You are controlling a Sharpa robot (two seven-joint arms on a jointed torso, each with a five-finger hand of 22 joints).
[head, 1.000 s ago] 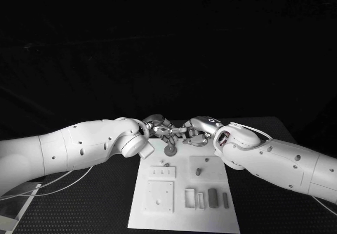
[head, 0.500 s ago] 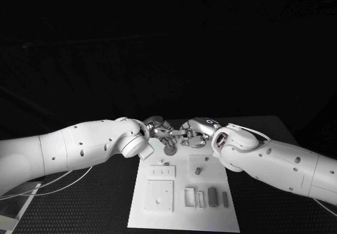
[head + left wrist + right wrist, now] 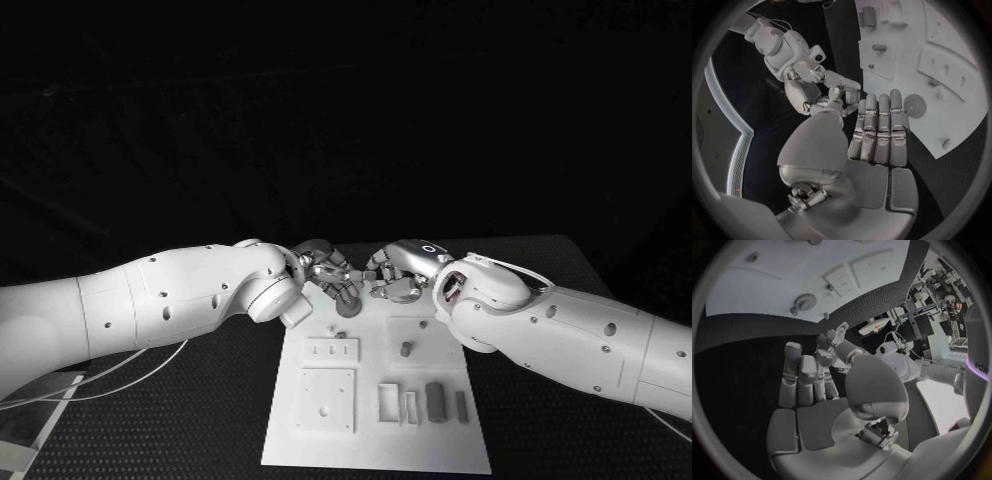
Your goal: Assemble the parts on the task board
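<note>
The desk (image 3: 173, 420) is black with a bumpy mat on top. Behind it the room is very dark. White cables (image 3: 101, 385) lie on the desk.

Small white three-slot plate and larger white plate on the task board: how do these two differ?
The small white three-slot plate is smaller and lies farther from the robot than the larger white plate. The small plate shows three slots, the larger plate one hole. Both are raised white rectangles.

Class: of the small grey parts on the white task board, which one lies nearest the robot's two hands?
The round, toothed grey disc at the far end of the white task board, just below the left hand and right hand; the other parts are round pegs and lying cylinders nearer the robot.
</note>
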